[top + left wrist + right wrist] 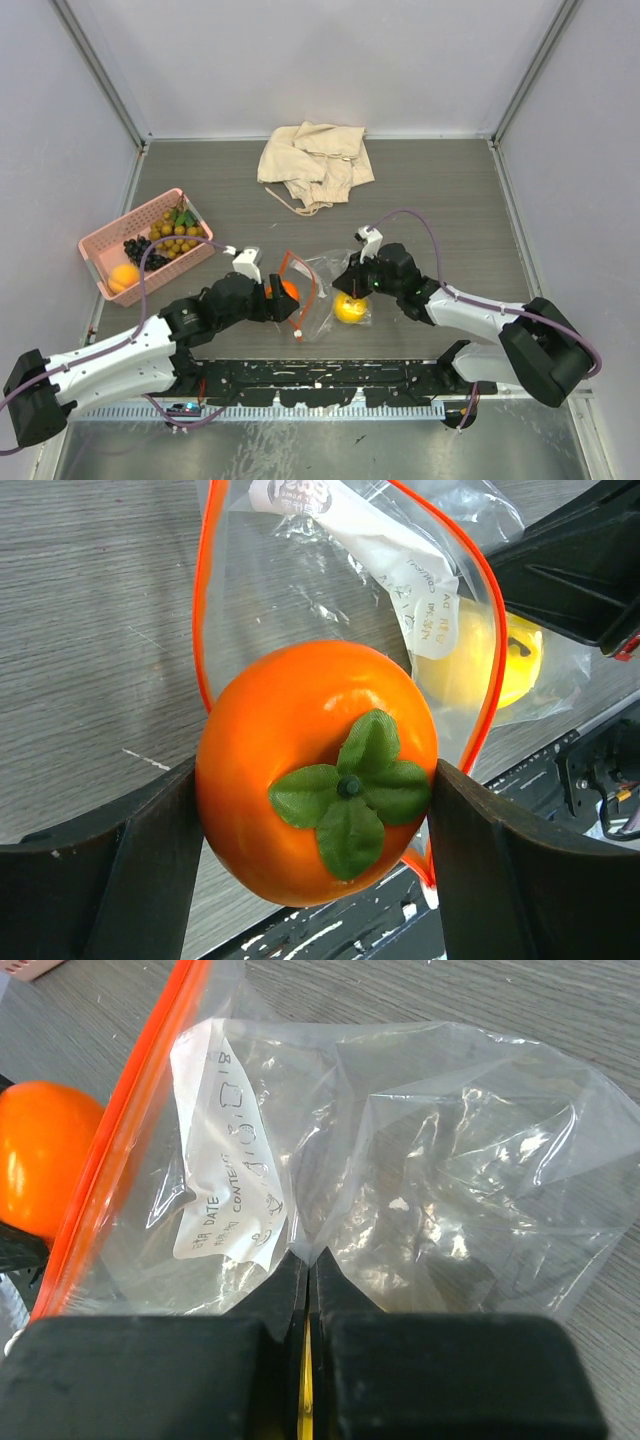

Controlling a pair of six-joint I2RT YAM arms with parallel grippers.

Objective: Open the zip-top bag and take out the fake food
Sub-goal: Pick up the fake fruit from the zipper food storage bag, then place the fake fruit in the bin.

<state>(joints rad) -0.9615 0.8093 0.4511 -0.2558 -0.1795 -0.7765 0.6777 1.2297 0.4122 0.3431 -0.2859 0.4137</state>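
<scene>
My left gripper [320, 815] clamps the orange [300, 730] at the mouth of the bag [440, 1150], near edge, while my right gripper [305, 1285] pinches its film, which may slip and let the bag follow.

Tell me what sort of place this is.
Probably a robot lab test cell, not a kitchen: bare panel walls box in a table, a left arm and right arm are bolted at its edge, and plastic fruit sits in a pink basket.
</scene>
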